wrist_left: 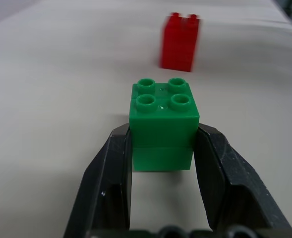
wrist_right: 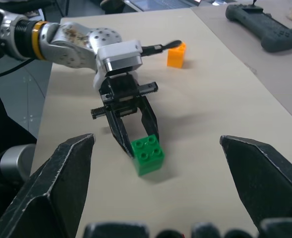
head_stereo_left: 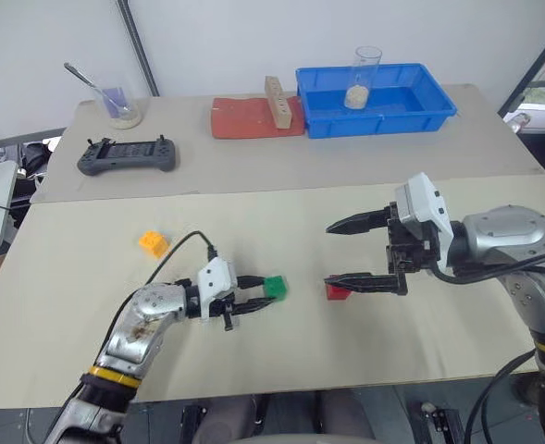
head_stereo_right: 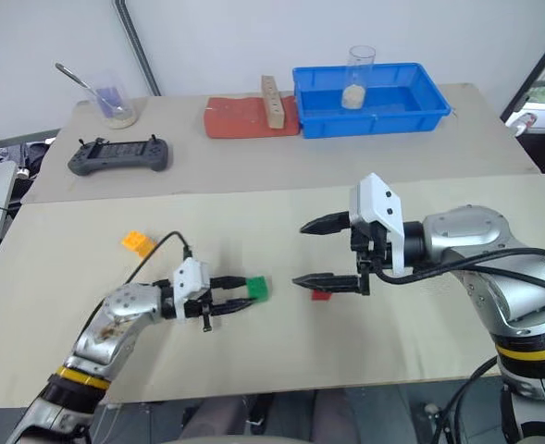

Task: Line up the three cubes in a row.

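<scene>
Left wrist view: unmarked green cube [wrist_left: 162,121] between left end effector [wrist_left: 163,168] fingers.

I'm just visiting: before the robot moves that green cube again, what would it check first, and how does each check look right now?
1. Left gripper closed on the green cube: ok.
2. Cube sits squarely between the fingers: ok.
3. Right gripper open, holding nothing: ok.
4. Red cube upright on the table, apart from the green one: ok.
5. Yellow-orange cube in line with the other two: not ok, it lies off farther back.
</scene>
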You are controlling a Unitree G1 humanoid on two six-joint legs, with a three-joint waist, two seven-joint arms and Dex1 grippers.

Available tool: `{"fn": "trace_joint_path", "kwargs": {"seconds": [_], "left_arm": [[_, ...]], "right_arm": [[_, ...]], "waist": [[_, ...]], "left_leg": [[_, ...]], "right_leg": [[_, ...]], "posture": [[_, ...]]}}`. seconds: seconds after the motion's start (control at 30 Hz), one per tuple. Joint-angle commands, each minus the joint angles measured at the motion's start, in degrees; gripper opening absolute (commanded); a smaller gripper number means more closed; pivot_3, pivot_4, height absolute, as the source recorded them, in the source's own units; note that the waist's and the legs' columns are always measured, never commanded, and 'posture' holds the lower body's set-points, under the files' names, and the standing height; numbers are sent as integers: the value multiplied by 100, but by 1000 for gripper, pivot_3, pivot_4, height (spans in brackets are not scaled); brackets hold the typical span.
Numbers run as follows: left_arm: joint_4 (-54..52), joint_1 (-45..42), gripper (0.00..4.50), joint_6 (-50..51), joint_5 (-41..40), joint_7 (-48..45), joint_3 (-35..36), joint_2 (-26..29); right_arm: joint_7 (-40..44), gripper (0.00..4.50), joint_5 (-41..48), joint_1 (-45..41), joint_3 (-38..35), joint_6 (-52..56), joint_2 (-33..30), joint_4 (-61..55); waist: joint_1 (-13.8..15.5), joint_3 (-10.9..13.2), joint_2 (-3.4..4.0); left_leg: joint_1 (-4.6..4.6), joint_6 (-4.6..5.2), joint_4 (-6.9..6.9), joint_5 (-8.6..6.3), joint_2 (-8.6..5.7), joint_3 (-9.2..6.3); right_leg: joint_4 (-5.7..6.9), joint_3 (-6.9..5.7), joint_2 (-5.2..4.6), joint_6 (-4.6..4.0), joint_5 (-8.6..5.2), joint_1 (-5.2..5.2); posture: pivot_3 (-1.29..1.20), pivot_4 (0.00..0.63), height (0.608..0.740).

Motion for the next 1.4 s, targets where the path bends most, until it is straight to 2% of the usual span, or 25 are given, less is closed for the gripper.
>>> {"fn": "trace_joint_path", "kwargs": {"seconds": [0.03, 0.27, 0.7, 0.77, 0.8, 0.9, 0.93, 1.1, 1.2, 1.3, 1.4], "left_arm": [[483, -349, 1266, -367, 157, -232, -247, -291], [1035, -611, 1266, -702, 309, -459, -423, -632], [1627, -1016, 1266, -909, 356, -690, -362, -663], [1630, -1029, 2313, -869, 334, -765, -398, -678], [1629, -1035, 2639, -848, 328, -782, -398, -684], [1628, -1045, 4212, -810, 340, -793, -375, -684], [1599, -1025, 4429, -772, 343, -776, -357, -658], [1056, -629, 4429, -452, 212, -489, 22, -285], [-225, 295, 4429, 111, -39, 104, 621, 105], [-1423, 1236, 4429, 607, -139, 796, 1114, 258], [-2394, 2070, 4429, 887, -204, 1894, 1856, -63]], "right_arm": [[55, 4500, -40, 123, -191, -214, -94, -192], [-53, 4500, -40, 398, -345, -230, -145, -323], [-189, 4500, -39, 309, -291, -172, -62, -338], [-189, 4500, -37, 299, -282, -167, -56, -335], [-184, 4500, -33, 296, -277, -166, -55, -332], [-175, 4500, -36, 282, -254, -173, -40, -312], [-176, 4500, -35, 285, -243, -178, -22, -305], [-132, 4500, -66, 245, -126, -225, 90, -265], [-167, 4500, -59, -106, 24, -181, 300, -122], [-207, 4500, -8, -437, 156, -93, 521, -28], [-282, 4500, 85, -819, 303, 46, 821, 42]], "waist": [[1, 0, -1], [0, 0, -1], [-1, 0, -1], [-2, 0, -2], [-2, 0, -2], [-2, 0, -2], [-2, 0, -2], [-68, 0, -1], [-233, 0, 0], [-304, -1, 1], [-252, 0, 0]], "left_leg": [[-6, 21, 0, 12, 0, 0], [-22, 38, 2, 24, 1, 2], [-21, 37, 6, 26, 0, 2], [-21, 37, 6, 26, 0, 2], [-21, 37, 6, 26, 0, 2], [-22, 38, 6, 27, -1, 2], [-22, 38, 6, 27, -1, 2], [-22, 38, 6, 27, 2, 2], [-22, 37, 1, 23, 8, 6], [-21, 35, -4, 20, 11, 5], [-20, 36, -3, 18, 9, 6]], "right_leg": [[0, 0, -1, 0, 1, 0], [1, 4, -1, 0, 8, -4], [2, 4, 1, 3, 11, -3], [2, 4, 1, 3, 11, -3], [2, 4, 1, 3, 11, -3], [3, 5, 0, 3, 12, -5], [3, 5, 1, 3, 12, -5], [4, 7, 3, 2, 12, -7], [10, 14, 1, -2, 15, -19], [13, 14, 6, -3, 15, -23], [8, 13, 10, -3, 15, -22]], "posture": [[0, 150, 740], [0, 150, 740], [0, 150, 740], [0, 150, 740], [0, 150, 740], [0, 150, 740], [0, 150, 740], [0, 150, 740], [0, 150, 740], [0, 150, 740], [0, 150, 740]]}}
